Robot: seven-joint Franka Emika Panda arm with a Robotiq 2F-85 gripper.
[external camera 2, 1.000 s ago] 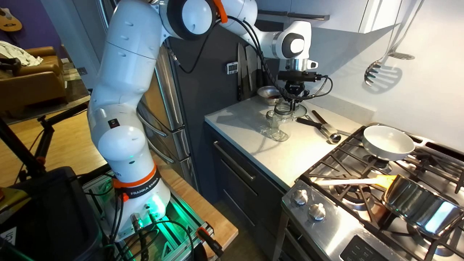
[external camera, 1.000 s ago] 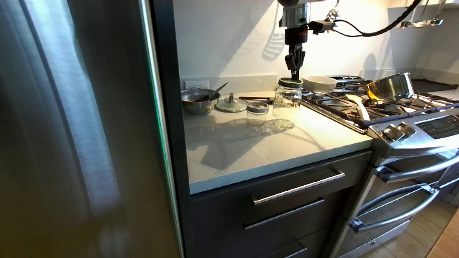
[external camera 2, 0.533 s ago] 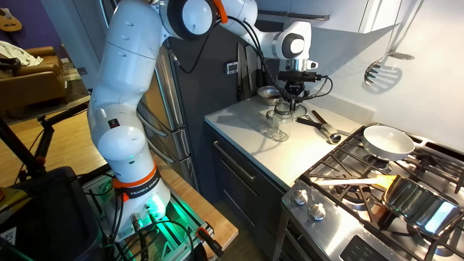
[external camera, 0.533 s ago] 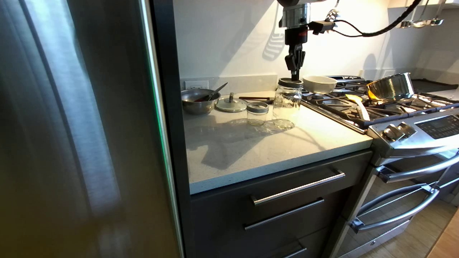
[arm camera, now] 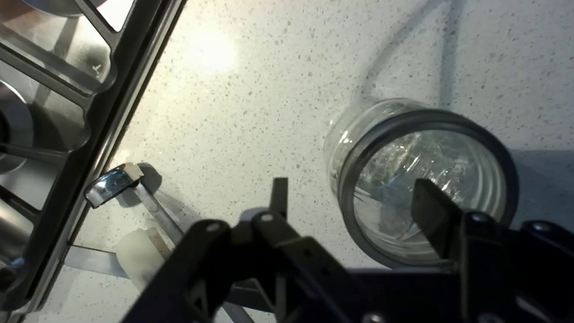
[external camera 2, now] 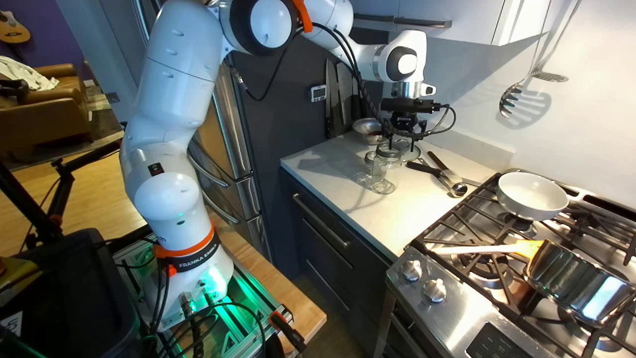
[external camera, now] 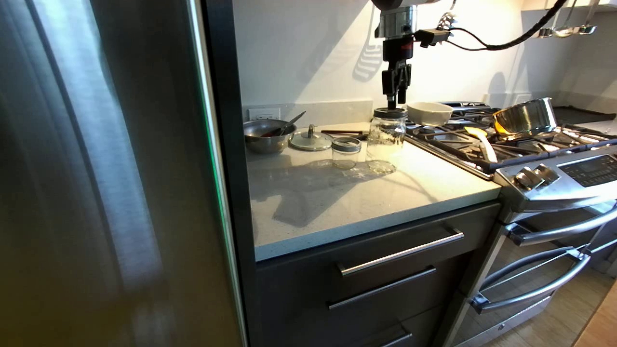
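My gripper (arm camera: pixel 354 193) is open, with clear space between its black fingers and nothing held. A tall glass jar (arm camera: pixel 432 117) with a dark ring round its mouth stands upright on the counter, directly below. In the wrist view one finger (arm camera: pixel 432 211) overlaps the jar's mouth and the opposite one lies over bare counter outside the ring. In both exterior views the gripper (external camera: pixel 397 102) hangs point-down at the height of the tall jar's (external camera: pixel 387 132) top; whether a fingertip touches the ring I cannot tell. A shorter ringed jar (external camera: pixel 346 154) stands beside it.
A metal bowl (external camera: pixel 262 140) and a glass pot lid (external camera: pixel 311 140) sit at the counter's back. Utensils (external camera 2: pixel 422 167) lie towards the stove (external camera 2: pixel 412 271). On its grates are a white bowl (external camera 2: pixel 531 196) and a tilted steel pot (external camera 2: pixel 571 278) with a spatula (external camera 2: pixel 472 250).
The jaws were closed together at the tall jar's ring and have spread apart in the last half second. The ring now appears slightly lower on the jar. The arm has barely moved.
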